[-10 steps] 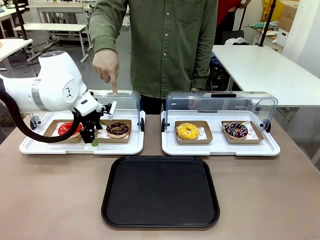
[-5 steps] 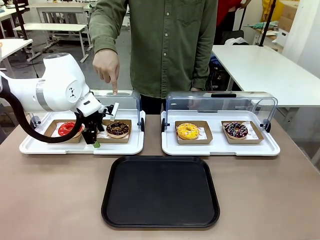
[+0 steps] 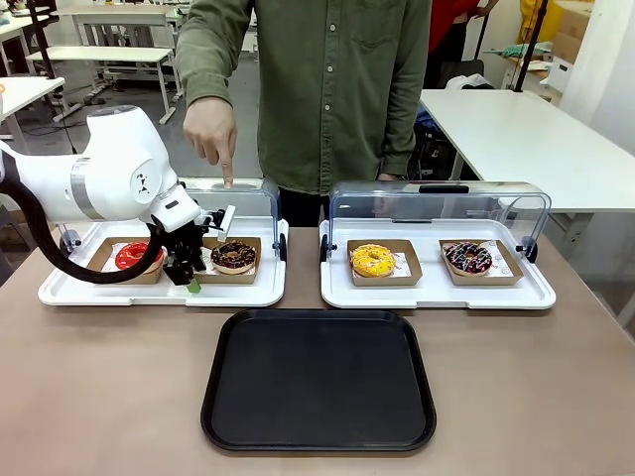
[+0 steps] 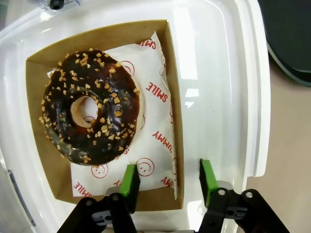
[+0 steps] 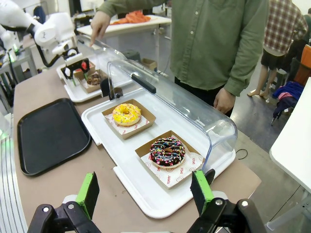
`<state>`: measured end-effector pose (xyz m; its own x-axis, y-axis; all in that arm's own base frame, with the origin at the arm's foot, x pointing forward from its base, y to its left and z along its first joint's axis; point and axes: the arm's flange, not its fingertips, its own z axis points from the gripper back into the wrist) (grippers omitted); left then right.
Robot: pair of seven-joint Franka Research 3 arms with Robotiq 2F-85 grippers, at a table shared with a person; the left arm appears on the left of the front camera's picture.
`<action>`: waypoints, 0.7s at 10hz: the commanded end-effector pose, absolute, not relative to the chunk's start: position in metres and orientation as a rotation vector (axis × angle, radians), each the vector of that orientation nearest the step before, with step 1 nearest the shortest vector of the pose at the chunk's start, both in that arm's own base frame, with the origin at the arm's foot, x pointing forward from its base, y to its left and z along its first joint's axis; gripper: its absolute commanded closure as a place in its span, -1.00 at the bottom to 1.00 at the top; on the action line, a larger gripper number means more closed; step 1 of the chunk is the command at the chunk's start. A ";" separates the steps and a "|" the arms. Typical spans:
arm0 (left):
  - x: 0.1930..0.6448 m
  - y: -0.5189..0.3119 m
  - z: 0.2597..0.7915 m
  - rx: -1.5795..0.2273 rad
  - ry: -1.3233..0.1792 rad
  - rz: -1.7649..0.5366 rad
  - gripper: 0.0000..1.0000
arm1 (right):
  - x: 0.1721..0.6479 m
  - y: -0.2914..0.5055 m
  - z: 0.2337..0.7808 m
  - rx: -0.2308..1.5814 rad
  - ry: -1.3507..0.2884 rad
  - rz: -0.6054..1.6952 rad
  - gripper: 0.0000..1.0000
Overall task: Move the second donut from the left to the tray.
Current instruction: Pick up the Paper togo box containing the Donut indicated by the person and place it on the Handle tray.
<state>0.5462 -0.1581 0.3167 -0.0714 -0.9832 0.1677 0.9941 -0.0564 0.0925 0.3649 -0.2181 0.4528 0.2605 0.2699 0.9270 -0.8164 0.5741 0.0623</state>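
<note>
The chocolate-iced donut (image 3: pixel 234 256) (image 4: pixel 91 112) with light sprinkles lies in its brown cardboard box (image 4: pixel 48 63) on the left white display tray (image 3: pixel 228 295). My left gripper (image 3: pixel 189 275) (image 4: pixel 168 178) is open and hangs low at the box's front left corner. Its green pads (image 4: pixel 129 178) straddle one box wall, one pad inside over the white liner, the other outside over the display tray. The black tray (image 3: pixel 317 382) (image 5: pixel 51 136) lies in the middle near me. My right gripper (image 5: pixel 145 191) is open and holds nothing, off the table's right end.
A red-iced donut (image 3: pixel 137 256) sits left of the chocolate one. The right display tray (image 3: pixel 437 293) holds a yellow donut (image 3: pixel 372 260) and a dark sprinkled donut (image 3: pixel 468 258). Clear domed lids (image 3: pixel 437 203) stand open behind both. A person's hand (image 3: pixel 211 134) points down above the left lid.
My left gripper has edged slightly right and lower toward the chocolate donut's box. The person's pointing hand and the donuts have stayed put.
</note>
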 end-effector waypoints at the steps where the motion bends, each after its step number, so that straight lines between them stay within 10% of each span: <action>1: 0.547 -0.160 0.321 -0.051 -0.178 -1.635 1.00 | 0.368 -0.218 0.453 0.609 -1.111 0.812 -1.00; 7: 0.550 -0.162 0.317 -0.058 -0.130 -1.663 1.00 | 0.368 -0.218 0.453 0.609 -1.111 0.812 -1.00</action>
<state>0.5462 -0.1602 0.3188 -0.1047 -0.9850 0.1370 0.9926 -0.0948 0.0765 0.3649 -0.2181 0.4528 0.2604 0.2700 0.9270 -0.8164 0.5741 0.0622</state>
